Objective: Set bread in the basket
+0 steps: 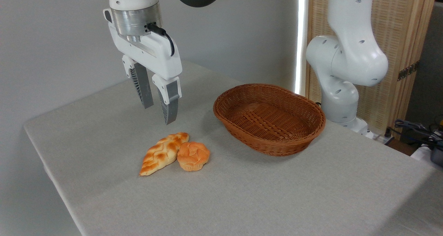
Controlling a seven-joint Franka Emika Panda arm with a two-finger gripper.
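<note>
The bread point(193, 155), a small round orange-golden bun with a knotted top, rests on the grey table, touching a longer braided loaf point(164, 153) on its left. To the right and a little further back stands the oval brown wicker basket point(313, 125), with nothing inside. My gripper point(159, 112) hangs in the air above and behind the two breads, slightly left of the bun. Its two grey fingers point down, spread apart, holding nothing.
The arm's white base point(341, 101) stands at the table's back right, just behind the basket. A wooden slatted screen point(398, 38) is behind it. Cables and clutter point(422, 132) lie off the table at the far right. The table's left edge point(45, 163) runs near the loaf.
</note>
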